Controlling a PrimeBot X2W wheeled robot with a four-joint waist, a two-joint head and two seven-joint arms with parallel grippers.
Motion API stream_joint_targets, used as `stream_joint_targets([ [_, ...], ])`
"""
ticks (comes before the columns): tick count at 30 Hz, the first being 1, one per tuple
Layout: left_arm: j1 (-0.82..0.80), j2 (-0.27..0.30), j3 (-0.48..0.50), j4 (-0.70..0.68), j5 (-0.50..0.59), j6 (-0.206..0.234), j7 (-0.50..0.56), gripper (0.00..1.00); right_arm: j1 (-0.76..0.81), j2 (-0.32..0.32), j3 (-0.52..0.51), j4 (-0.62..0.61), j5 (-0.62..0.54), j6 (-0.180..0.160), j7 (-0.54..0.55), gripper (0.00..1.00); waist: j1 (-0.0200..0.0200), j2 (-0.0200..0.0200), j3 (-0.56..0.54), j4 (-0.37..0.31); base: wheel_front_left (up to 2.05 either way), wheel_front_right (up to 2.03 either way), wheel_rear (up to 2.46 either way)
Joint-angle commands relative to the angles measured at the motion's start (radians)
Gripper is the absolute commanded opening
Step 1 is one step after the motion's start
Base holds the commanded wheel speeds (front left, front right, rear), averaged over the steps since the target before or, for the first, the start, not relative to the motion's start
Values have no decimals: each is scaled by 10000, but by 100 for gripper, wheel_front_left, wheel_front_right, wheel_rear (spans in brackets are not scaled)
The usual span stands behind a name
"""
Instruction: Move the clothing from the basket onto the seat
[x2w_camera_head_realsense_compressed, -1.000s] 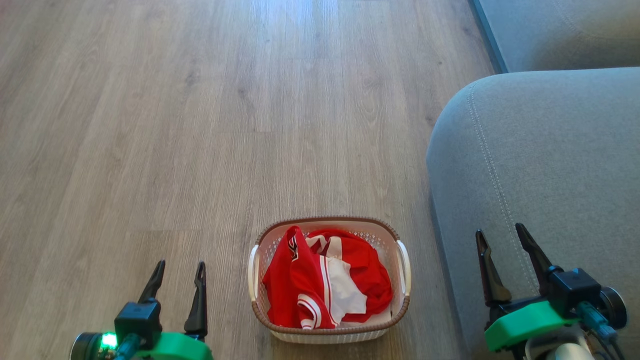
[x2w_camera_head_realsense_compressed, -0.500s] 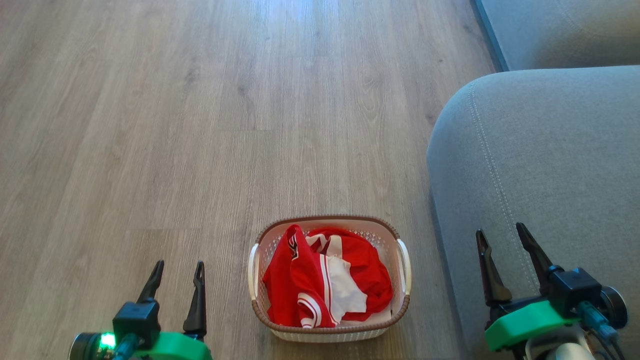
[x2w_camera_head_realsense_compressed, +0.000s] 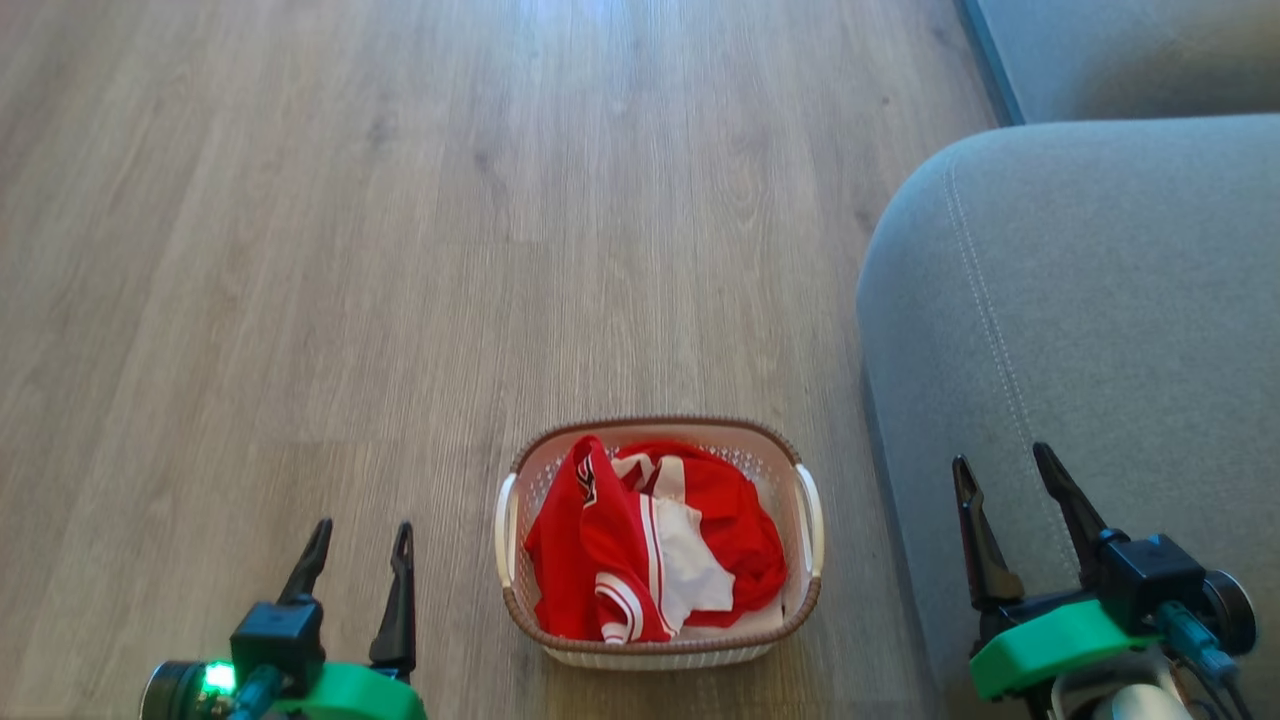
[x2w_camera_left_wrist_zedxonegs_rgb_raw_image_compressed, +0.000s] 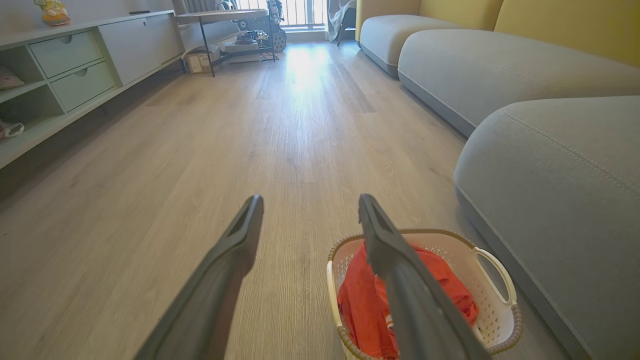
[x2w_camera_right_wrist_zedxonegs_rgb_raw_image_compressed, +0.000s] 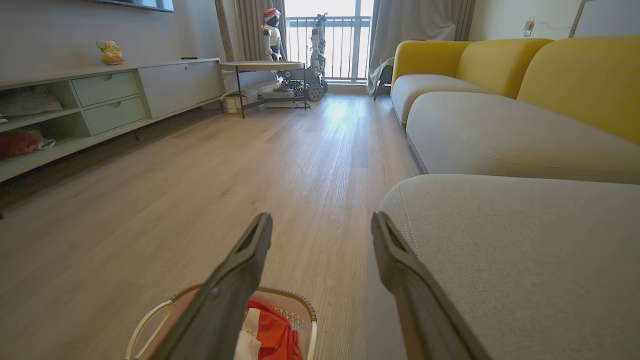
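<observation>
Clothing (x2w_camera_head_realsense_compressed: 610, 540) bunched in basket (x2w_camera_head_realsense_compressed: 650, 421). Left gripper (x2w_camera_head_realsense_compressed: 362, 524), right gripper (x2w_camera_head_realsense_compressed: 1001, 455): fingers spread, empty. Pinch raised red fold, lift clear of rim.

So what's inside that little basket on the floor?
The basket holds crumpled red clothing with white stripes and panels. A white sheet peeks out beneath it; anything else under the heap is covered.

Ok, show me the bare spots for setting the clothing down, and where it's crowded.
The seat is bare from the stitched seam rightward, beyond the right gripper. The floor is bare ahead of the basket and left gripper. Crowded: inside the basket, heaped with clothing.
</observation>
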Motion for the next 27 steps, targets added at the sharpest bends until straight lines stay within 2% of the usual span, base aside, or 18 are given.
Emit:
stream_joint_targets([
  [1, -567, -36, 266, -265, 121, -52, -126, 100, -386, -33, 250, -378, 2, 71, -96, 100, 0, 0, 134, -15, 0, 0, 0],
  [4, -849, -36, 160, -119, 196, -150, -126, 100, -538, -33, 268, -480, -75, 71, -96, 100, 0, 0, 500, -56, 0, 0, 0],
  [11, -2207, -40, -87, 439, 267, -328, -126, 100, -1474, -33, 245, -934, -289, 71, -96, 100, 0, 0, 2208, -298, 0, 0, 0],
  [17, -3658, -47, -427, 1603, 235, -516, -126, 100, -2480, -33, 282, -1300, -347, 71, -96, 100, 0, 0, 3682, -629, 0, 0, 0],
  [27, -5617, -56, -769, 3756, -7, -576, -126, 100, -3914, -33, 303, -1826, -402, 71, -96, 100, 0, 0, 5666, -1150, 0, 0, 0],
])
